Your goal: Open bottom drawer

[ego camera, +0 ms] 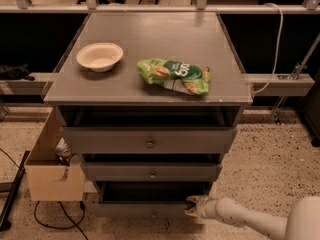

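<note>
Station: a grey three-drawer cabinet with a flat top surface (150, 34), standing on a speckled terrazzo floor (270, 154).

On the surface: a shallow white round bowl (100, 56) at the left, and a crumpled green snack bag (174, 75) right of centre, well apart from the bowl.

Drawers: the widest, tallest grey drawer front (115, 140) is at the top and the mid-sized grey drawer front (120, 172) is below it, each with a small round centre knob. The bottom drawer (135, 209) is the thinnest dark grey panel, lowest in the stack; a dark gap shows above its front.

Claw (195, 207): pale, on a white arm entering from the lower right, set at the right end of the bottom drawer's front. It is partly open.

Beside the cabinet, at the left: an open tan cardboard box (50, 181), with a black cable (55, 218) on the floor under it.
</note>
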Robot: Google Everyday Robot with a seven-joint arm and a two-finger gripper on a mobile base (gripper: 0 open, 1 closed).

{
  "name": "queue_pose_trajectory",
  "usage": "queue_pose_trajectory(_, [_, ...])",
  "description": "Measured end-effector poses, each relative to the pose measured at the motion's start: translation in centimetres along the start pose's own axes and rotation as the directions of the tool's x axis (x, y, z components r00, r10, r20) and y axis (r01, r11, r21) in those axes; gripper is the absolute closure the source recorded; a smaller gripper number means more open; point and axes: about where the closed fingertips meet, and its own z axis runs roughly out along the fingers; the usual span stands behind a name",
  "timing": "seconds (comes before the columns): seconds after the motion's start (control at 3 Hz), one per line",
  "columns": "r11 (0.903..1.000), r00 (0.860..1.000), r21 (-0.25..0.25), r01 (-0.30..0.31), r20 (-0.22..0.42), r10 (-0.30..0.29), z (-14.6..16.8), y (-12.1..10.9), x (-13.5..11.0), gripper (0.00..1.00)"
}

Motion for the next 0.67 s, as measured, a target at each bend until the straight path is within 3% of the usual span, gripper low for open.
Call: queue_pose_trajectory(0.67, [1.0000,1.000,0.000,0.000,0.000,0.000,0.00,0.00,0.00,0.11])
